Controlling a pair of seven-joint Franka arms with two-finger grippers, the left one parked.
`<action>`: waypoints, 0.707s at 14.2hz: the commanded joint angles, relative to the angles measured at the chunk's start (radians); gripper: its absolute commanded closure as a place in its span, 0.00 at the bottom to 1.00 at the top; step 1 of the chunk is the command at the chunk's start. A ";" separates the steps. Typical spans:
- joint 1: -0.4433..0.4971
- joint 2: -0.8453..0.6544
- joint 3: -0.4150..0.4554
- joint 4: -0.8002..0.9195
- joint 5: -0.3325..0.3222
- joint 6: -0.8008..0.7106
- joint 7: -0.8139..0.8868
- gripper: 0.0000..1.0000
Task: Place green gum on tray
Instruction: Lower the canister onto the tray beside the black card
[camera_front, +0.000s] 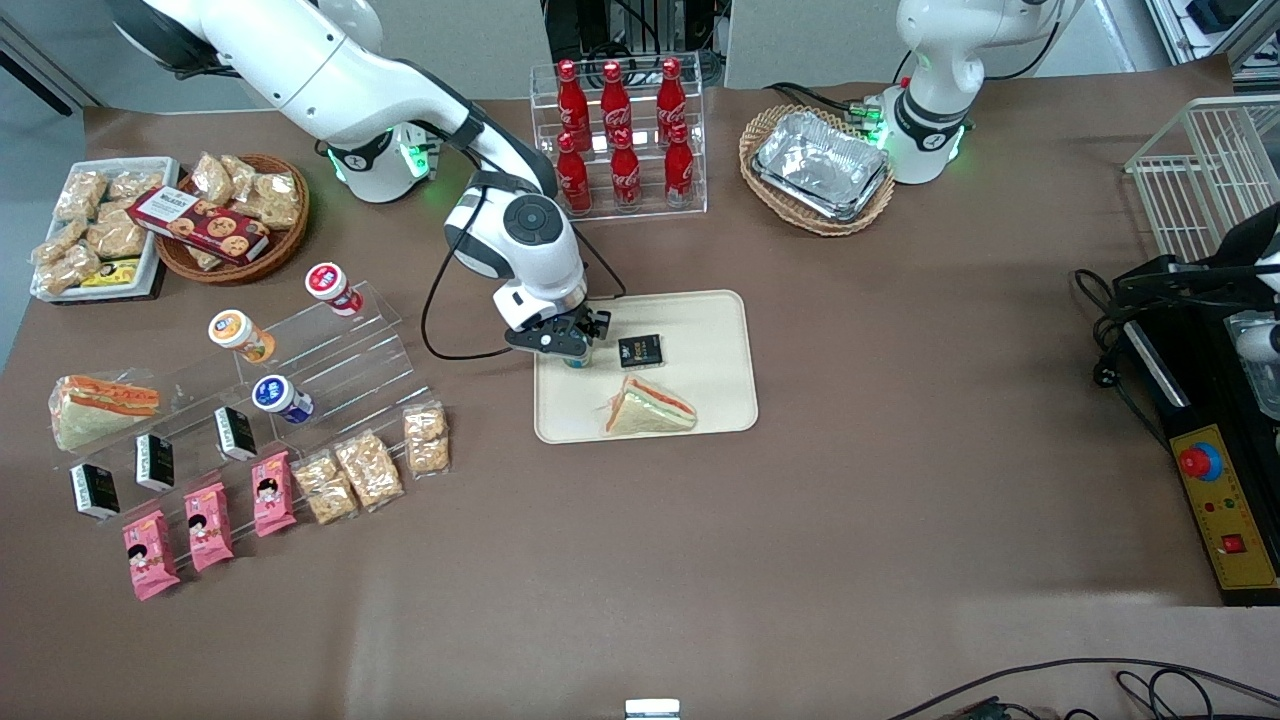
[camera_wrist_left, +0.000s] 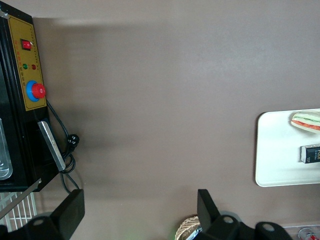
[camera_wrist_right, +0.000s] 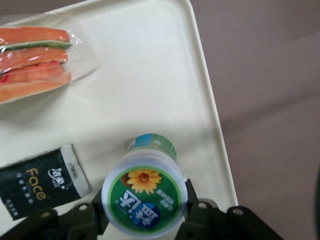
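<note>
The green gum (camera_wrist_right: 145, 196), a canister with a green lid and a flower label, sits between my gripper's fingers (camera_wrist_right: 194, 212), which press on both sides of it. Its teal base points down at the cream tray (camera_wrist_right: 150, 75). In the front view my gripper (camera_front: 570, 348) is over the tray's (camera_front: 710, 330) corner toward the working arm's end, and only a teal sliver of the gum (camera_front: 578, 362) shows under it. The gripper is shut on the gum.
A wrapped sandwich (camera_front: 650, 408) and a black packet (camera_front: 641, 350) lie on the tray beside the gum. A rack of cola bottles (camera_front: 620, 130) stands farther from the front camera. An acrylic stand holds orange-lidded (camera_front: 238, 332) and blue-lidded (camera_front: 280, 396) canisters. A basket holds foil trays (camera_front: 820, 165).
</note>
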 joint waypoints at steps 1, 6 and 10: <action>-0.005 0.019 0.004 0.000 -0.034 0.027 0.030 0.61; -0.005 0.020 0.003 -0.002 -0.034 0.041 0.030 0.61; -0.005 0.025 0.001 -0.002 -0.034 0.042 0.030 0.59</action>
